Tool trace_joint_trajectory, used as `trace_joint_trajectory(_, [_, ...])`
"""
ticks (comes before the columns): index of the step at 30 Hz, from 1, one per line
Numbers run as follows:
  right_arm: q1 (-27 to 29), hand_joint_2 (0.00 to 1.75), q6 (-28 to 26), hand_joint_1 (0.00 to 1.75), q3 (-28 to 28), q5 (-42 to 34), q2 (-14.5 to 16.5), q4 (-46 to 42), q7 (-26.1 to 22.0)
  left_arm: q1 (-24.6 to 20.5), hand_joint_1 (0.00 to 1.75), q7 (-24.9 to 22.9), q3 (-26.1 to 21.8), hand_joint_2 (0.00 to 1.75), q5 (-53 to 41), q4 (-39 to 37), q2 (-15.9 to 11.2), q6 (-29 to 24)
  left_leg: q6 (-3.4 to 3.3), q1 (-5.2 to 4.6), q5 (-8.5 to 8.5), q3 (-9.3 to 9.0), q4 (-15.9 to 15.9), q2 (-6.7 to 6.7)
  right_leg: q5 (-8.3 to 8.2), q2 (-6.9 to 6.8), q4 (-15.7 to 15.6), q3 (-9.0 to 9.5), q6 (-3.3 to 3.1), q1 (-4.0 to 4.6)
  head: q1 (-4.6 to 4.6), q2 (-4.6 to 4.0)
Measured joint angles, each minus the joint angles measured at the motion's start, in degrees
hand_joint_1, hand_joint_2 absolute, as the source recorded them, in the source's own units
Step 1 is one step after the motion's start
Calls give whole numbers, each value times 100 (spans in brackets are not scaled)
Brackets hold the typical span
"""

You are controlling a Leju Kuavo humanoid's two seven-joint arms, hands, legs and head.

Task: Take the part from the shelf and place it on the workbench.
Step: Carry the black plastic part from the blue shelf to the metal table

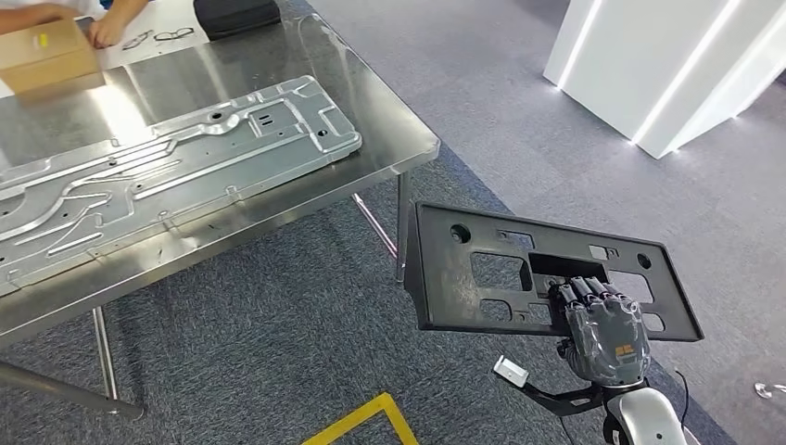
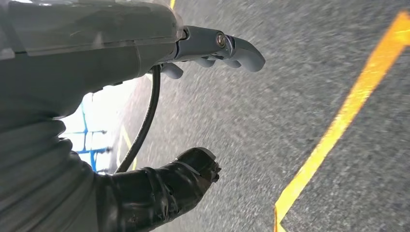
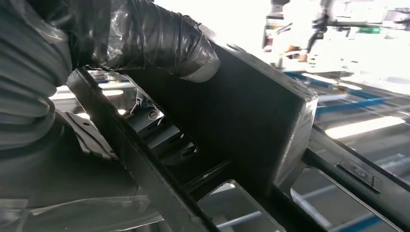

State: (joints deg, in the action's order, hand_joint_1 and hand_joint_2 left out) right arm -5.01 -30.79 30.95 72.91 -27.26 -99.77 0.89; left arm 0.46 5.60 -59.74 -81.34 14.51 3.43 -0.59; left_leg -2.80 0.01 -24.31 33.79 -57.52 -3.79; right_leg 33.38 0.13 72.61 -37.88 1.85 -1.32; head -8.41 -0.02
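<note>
A: Near right of the workbench (image 1: 389, 153), the right hand (image 1: 607, 338) is gripping the black part (image 1: 482, 269), fingers hooked through a central cutout, thumb (image 3: 159, 41) pressing on the face.

B: Part location?

A: It is hanging in the air over the carpet, right of the bench's near corner, not touching it, and tilting slightly.

B: Left hand?

A: The left hand (image 2: 193, 111) is hanging over the floor by a yellow line (image 2: 338, 121), fingers apart and loosely curled, holding nothing.

B: Handling?

A: I'm judging it as a stiff, flat plastic panel, probably light, since 1 hand is carrying it level. Wide, so it is likely wanting to swing. The cutout edge looks like the best hold; the smooth face may be slippery.

B: Bench contents?

A: A big stamped metal sheet (image 1: 158, 185) is taking up most of it, with a cardboard box (image 1: 51, 56) and a person's hand (image 1: 111, 28) at the far end. Free space is looking tight along the near edge.
</note>
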Motion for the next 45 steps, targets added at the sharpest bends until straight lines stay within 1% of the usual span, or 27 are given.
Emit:
trace_joint_trajectory(2, [0,175,4,175,0,-3,-6,-8,4,3,0,1,-16,175,-4,4,3,15,27,1,-24,14,-57,-164,-429,239,-754,305,-34,-12,0,0])
trace_joint_trajectory(4, [12,175,36,175,0,-20,-25,-27,-4,6,0,2,-29,175,-7,10,8,28,82,10,-36,70,-110,-313,-599,499,-1262,502,-62,-19,-1,0])
trace_joint_trajectory(5, [14,175,62,175,-1,-33,-37,-36,-10,16,0,3,-34,175,-8,14,11,32,120,23,-29,104,-116,-384,-577,541,-1315,515,-76,-11,-1,0])
trace_joint_trajectory(7, [5,175,110,175,-2,-68,-52,-50,-20,41,0,4,-41,175,-8,23,11,37,198,52,-6,154,-112,-495,-601,384,-1366,534,-124,-9,-1,0])
trace_joint_trajectory(9, [-18,175,140,175,-2,-95,-52,-66,-28,50,0,7,-43,175,-8,37,21,43,253,34,-118,256,-293,-257,-640,212,-1454,593,-200,-29,-5,0])
trace_joint_trajectory(11, [-31,175,173,175,-2,-105,-52,-75,-36,28,0,9,-43,175,-8,54,28,48,291,29,-446,549,-889,162,-648,27,-1500,634,-252,-14,-11,0])
trace_joint_trajectory(13, [-48,175,213,175,-2,-107,-52,-74,-41,5,0,10,-43,175,-9,63,27,56,328,56,-702,882,-1550,321,-628,-167,-1495,641,-262,6,-14,0])
trace_joint_trajectory(14, [-65,175,240,175,0,-109,-52,-72,-45,3,0,9,-43,175,-10,63,26,63,343,67,-685,929,-1648,342,-613,-259,-1491,648,-256,7,-14,0])
trace_joint_trajectory(16, [-122,175,298,175,3,-134,-51,-69,-54,10,0,8,-45,175,-13,66,26,79,354,76,-373,667,-1180,417,-578,-421,-1477,678,-227,1,-14,0])
trace_joint_trajectory(18, [-189,175,339,175,4,-174,-52,-70,-56,11,0,3,-48,175,-14,78,25,85,311,52,-102,259,-418,645,-528,-559,-1455,717,-172,15,-14,0])
trace_joint_trajectory(20, [-250,175,351,175,5,-195,-52,-70,-63,11,0,-1,-52,175,-16,95,21,86,236,15,-50,109,-114,746,-490,-676,-1443,744,-107,45,-13,0])
trace_joint_trajectory(22, [-293,175,354,175,9,-202,-51,-70,-81,17,0,0,-61,175,-17,103,20,86,165,8,-32,115,-106,607,-471,-782,-1454,777,-44,49,-14,0])
trace_joint_trajectory(23, [-312,175,352,175,11,-203,-51,-69,-91,20,0,1,-67,175,-18,104,21,86,131,18,-21,104,-82,537,-434,-731,-1426,785,-11,36,-10,0])
trace_joint_trajectory(24, [-331,175,350,175,14,-202,-50,-69,-98,18,0,4,-72,175,-20,105,22,87,92,31,-9,89,-58,476,-346,-602,-1313,747,12,18,-9,0])
trace_joint_trajectory(26, [-351,175,344,175,19,-181,-51,-61,-94,3,0,15,-76,175,-26,107,24,89,35,49,9,70,-29,355,-28,-226,-725,475,37,-5,-2,0])
trace_joint_trajectory(28, [-348,175,346,175,30,-133,-52,-39,-78,-10,0,24,-79,175,-31,107,23,88,9,40,8,77,-39,216,239,-58,8,75,39,-2,0,0])
trace_joint_trajectory(29, [-344,175,348,175,38,-107,-52,-27,-69,-11,0,28,-81,175,-32,107,22,88,4,32,6,79,-50,137,231,-36,177,-43,35,1,0,0])
trace_joint_trajectory(30, [-344,175,349,175,45,-81,-52,-17,-61,-11,0,32,-84,175,-33,107,22,87,3,25,2,79,-65,54,112,-20,131,-60,24,2,0,0])
trace_joint_trajectory(31, [-345,175,348,175,50,-61,-53,-13,-48,-12,0,36,-85,175,-34,107,22,87,5,20,-1,78,-80,-33,-102,16,-136,30,3,2,0,0])
trace_joint_trajectory(33, [-350,175,343,175,53,-30,-66,-13,-25,-17,0,44,-87,175,-36,107,29,87,22,13,-5,94,-107,-194,-495,300,-908,327,-64,-5,-1,0])
trace_joint_trajectory(35, [-352,175,339,175,54,-14,-91,-14,-17,-17,0,49,-87,175,-37,107,39,88,78,31,10,145,-118,-340,-611,525,-1329,485,-117,1,-1,0])
trace_joint_trajectory(36, [-353,175,339,175,55,-10,-99,-14,-17,-9,0,50,-88,175,-37,107,42,88,122,42,24,170,-112,-414,-598,514,-1363,497,-136,12,-2,0])
trace_joint_trajectory(38, [-363,175,338,175,55,-1,-106,-15,-14,18,0,50,-92,175,-37,107,38,90,203,56,42,205,-97,-507,-627,346,-1425,551,-184,9,-1,0])
trace_joint_trajectory(40, [-368,175,338,175,56,11,-107,-17,-10,19,0,50,-95,175,-37,107,38,93,252,31,-108,316,-324,-237,-671,168,-1521,631,-254,-19,-7,0])
trace_joint_trajectory(42, [-359,175,337,175,58,17,-108,-17,-10,-5,0,51,-96,175,-37,107,39,97,288,36,-481,643,-1012,188,-678,-15,-1556,659,-297,-9,-14,0])
trace_joint_trajectory(44, [-351,175,336,175,62,20,-109,-15,-10,-20,0,52,-96,175,-37,107,36,100,331,65,-717,959,-1648,336,-657,-200,-1548,663,-299,4,-15,0])
trace_joint_trajectory(45, [-349,175,336,175,64,21,-109,-15,-10,-19,0,52,-96,175,-37,107,35,100,346,76,-673,970,-1680,352,-642,-283,-1542,670,-290,3,-15,0])
